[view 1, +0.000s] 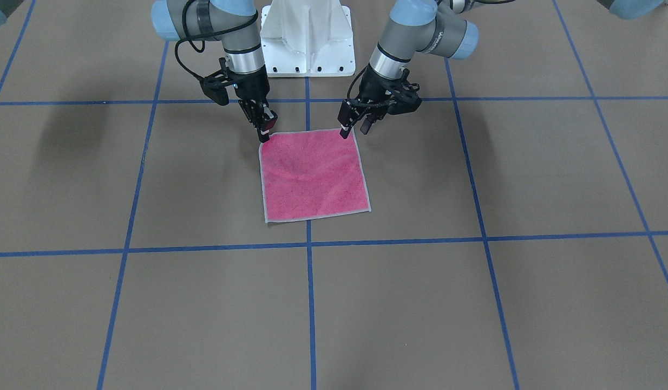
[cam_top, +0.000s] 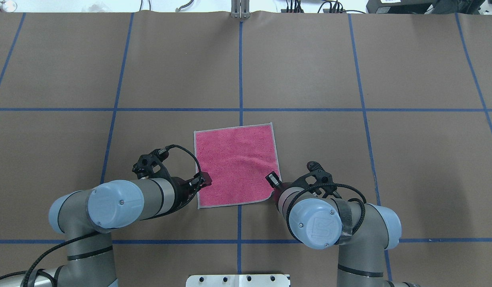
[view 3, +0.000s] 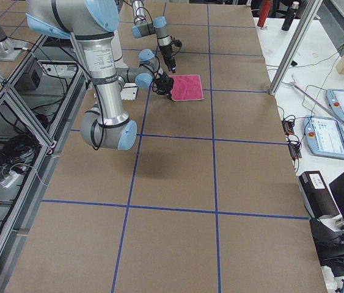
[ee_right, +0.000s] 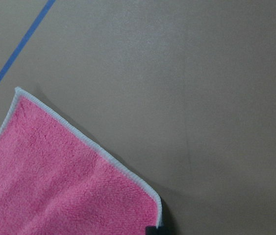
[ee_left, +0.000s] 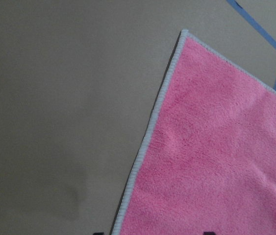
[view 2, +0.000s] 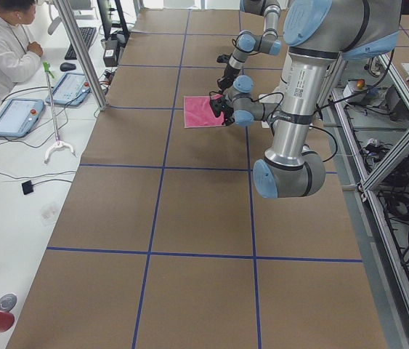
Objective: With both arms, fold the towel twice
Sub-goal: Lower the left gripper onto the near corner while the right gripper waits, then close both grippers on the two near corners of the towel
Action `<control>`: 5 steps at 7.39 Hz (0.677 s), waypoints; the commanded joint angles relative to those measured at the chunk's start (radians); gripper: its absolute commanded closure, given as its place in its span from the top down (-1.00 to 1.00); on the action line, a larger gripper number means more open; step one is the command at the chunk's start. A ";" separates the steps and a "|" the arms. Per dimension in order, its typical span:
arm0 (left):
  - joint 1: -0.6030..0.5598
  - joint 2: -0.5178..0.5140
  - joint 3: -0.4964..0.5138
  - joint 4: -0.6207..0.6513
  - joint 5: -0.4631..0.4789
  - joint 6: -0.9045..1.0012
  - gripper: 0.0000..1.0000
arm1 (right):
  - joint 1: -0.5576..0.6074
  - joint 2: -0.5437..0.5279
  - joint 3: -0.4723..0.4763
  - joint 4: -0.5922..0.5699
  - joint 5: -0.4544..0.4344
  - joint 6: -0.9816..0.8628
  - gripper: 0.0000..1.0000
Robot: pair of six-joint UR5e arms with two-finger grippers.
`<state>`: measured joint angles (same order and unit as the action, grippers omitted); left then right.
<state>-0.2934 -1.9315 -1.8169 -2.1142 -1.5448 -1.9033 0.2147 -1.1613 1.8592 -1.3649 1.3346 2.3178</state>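
Observation:
The towel point(view 1: 312, 173) lies flat on the table, pink face up, with light grey edging; it also shows in the overhead view point(cam_top: 234, 163). My left gripper point(view 1: 354, 130) hangs over the towel's near corner on my left side, jaws apart, with one finger tip at the edge. In the left wrist view the towel's edge point(ee_left: 142, 147) runs between two spread fingertips. My right gripper point(view 1: 264, 132) is at the other near corner with its fingers together. In the right wrist view that corner point(ee_right: 155, 208) curls slightly, casting a dark shadow on the table, just above the closed fingertips.
The brown table point(cam_top: 349, 159) carries a grid of blue tape lines. The white pedestal base point(view 1: 307, 38) stands behind the towel. An operator point(view 2: 1, 43) sits at a side bench with tablets and cables.

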 commanded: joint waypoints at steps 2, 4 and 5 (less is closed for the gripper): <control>0.029 0.000 0.002 0.000 0.002 0.004 0.43 | 0.000 0.000 0.002 0.000 0.000 0.000 -1.00; 0.045 0.003 0.002 0.000 0.003 0.001 0.43 | 0.002 0.000 0.002 0.000 0.000 0.000 -1.00; 0.049 0.002 0.007 0.000 0.005 0.001 0.43 | 0.000 0.000 0.002 0.000 0.000 0.000 -1.00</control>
<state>-0.2513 -1.9292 -1.8132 -2.1139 -1.5419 -1.9014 0.2154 -1.1613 1.8607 -1.3652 1.3346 2.3178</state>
